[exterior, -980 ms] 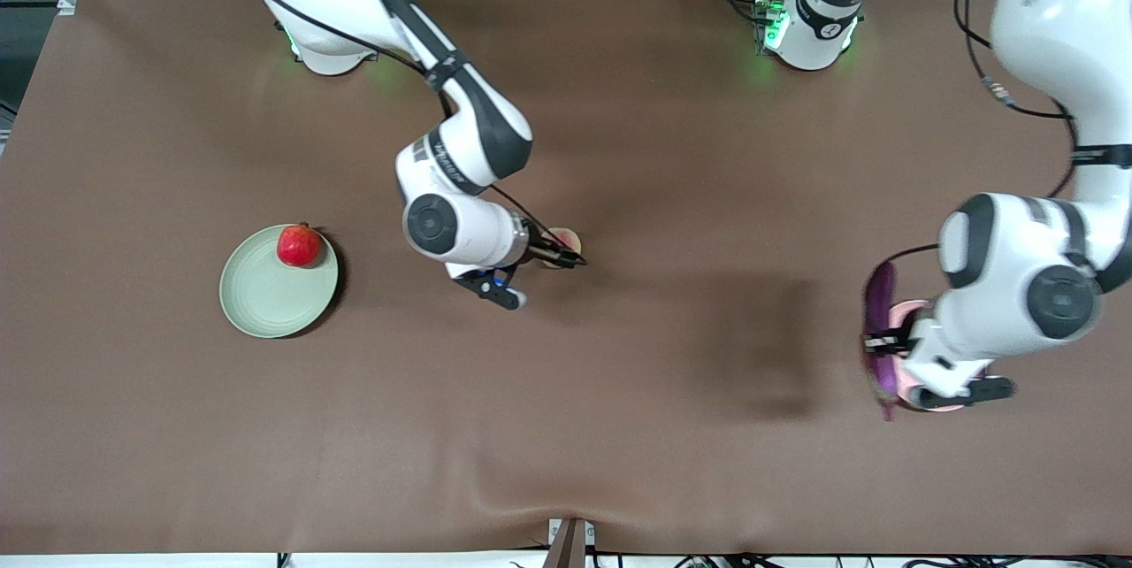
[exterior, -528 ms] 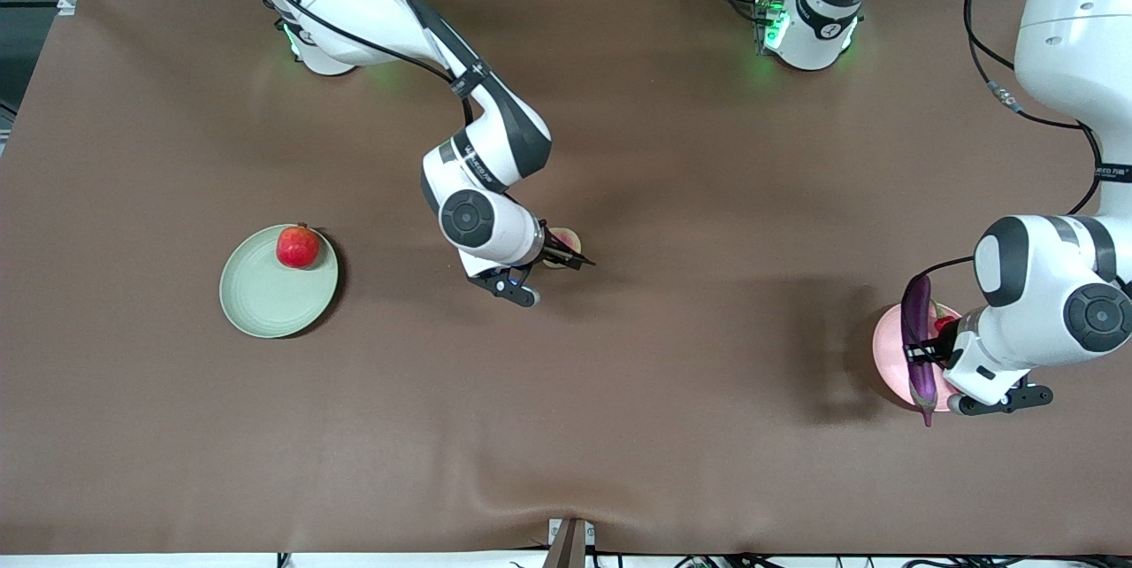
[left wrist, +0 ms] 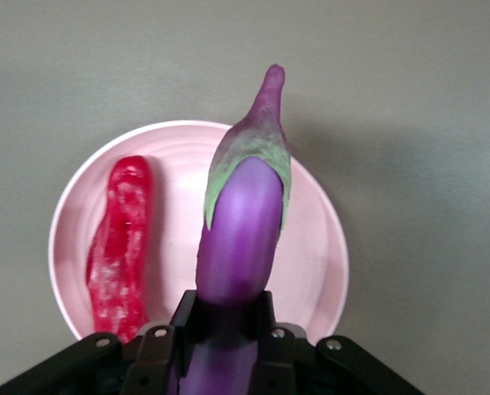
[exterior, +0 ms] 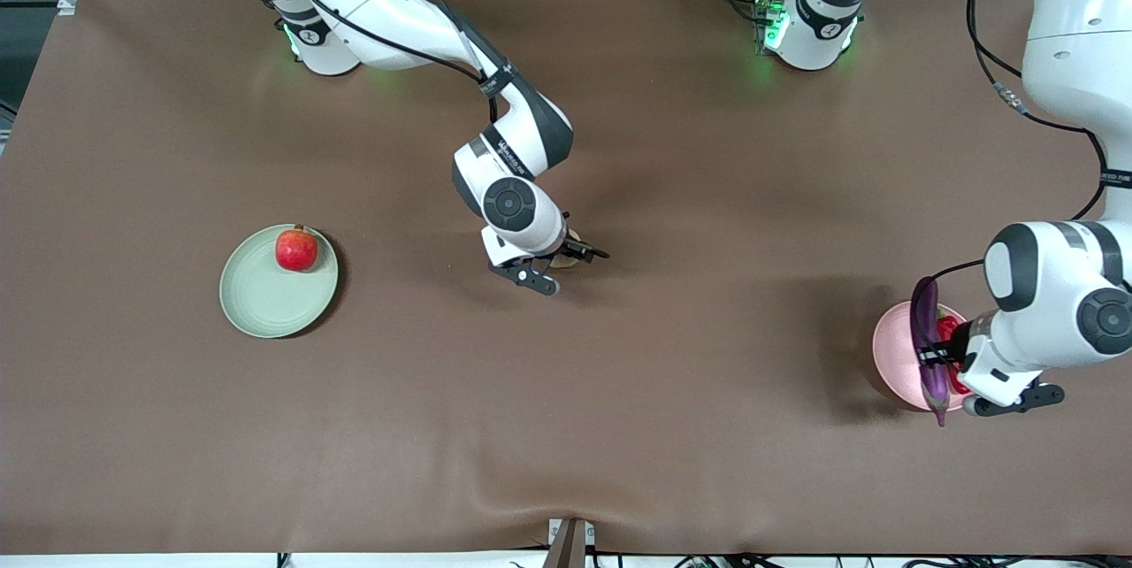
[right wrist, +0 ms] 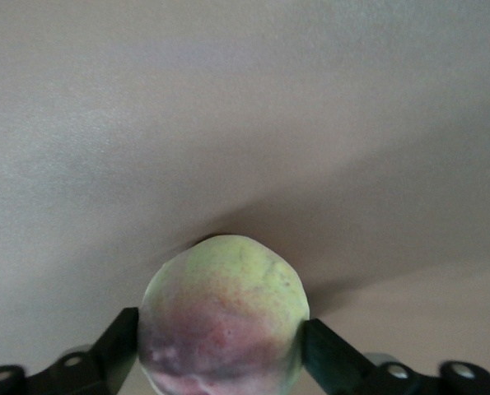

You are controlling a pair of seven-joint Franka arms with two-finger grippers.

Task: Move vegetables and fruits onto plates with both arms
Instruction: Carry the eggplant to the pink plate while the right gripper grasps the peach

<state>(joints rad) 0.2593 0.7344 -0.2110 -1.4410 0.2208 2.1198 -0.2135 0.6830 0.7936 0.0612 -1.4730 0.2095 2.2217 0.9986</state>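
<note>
The left gripper hangs over the pale pink plate near the left arm's end of the table, its 2 fingers clenched on the eggplant. That long, slender, glossy purple eggplant runs straight out from between the jaws, its green cap and tapering purple stem tip pointing away from the gripper; in the front view its long axis runs nearly along the near-far line of the table, across the plate's width. Beside the jaws, the wrinkled red chili pepper lies flat in the round, shallow, matte plate, its long axis roughly parallel to the eggplant's. The right gripper is low at the middle of the brown table, its 2 dark fingers pressed against either side of the round fruit, which sits squarely between the jaws, dull-skinned, tan-green on top with a pink blush lower down. Well apart from those jaws, toward the right arm's end, a small round red apple rests on the rim area of the pale green plate.
</note>
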